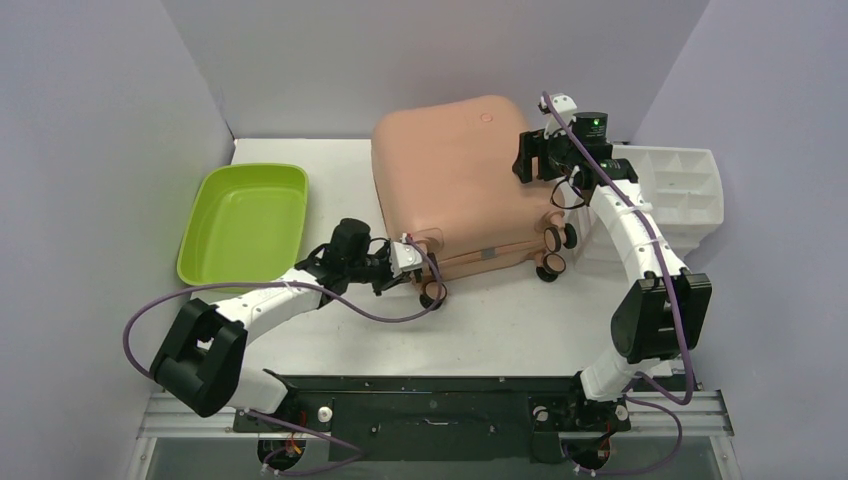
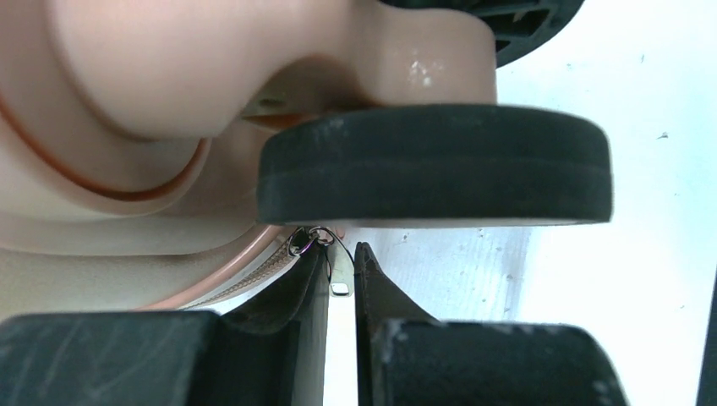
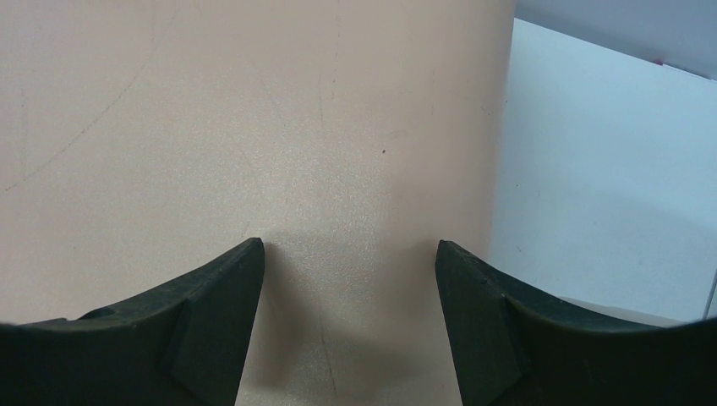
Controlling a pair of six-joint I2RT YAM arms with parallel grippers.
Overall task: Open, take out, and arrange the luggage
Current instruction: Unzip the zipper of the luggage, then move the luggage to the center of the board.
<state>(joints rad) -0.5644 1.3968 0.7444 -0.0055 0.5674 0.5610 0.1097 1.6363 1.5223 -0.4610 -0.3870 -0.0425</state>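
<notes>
Left and right wrist views, we list: one left gripper (image 2: 341,264), pinched on one small metal zipper pull (image 2: 340,286); one right gripper (image 3: 348,245), spread apart against the shell. One salmon-pink rounded hard-shell suitcase (image 1: 455,175), closed, three black caster wheels (image 1: 432,292) showing, flat on white table (image 1: 500,320) centre.

A robotics lab test cell. Plain pale-grey panel walls (image 1: 90,150) box in a white bench (image 1: 520,330) on three sides. Two white-and-black robot arms (image 1: 270,300) are bolted to a black base plate (image 1: 440,400) on an aluminium rail (image 1: 690,405), with purple cables (image 1: 135,330) looping loose. The only goods are props: a salmon-pink hard-shell suitcase (image 1: 455,170), a lime-green plastic tub (image 1: 245,220) and a white plastic drawer organizer (image 1: 685,185).
</notes>
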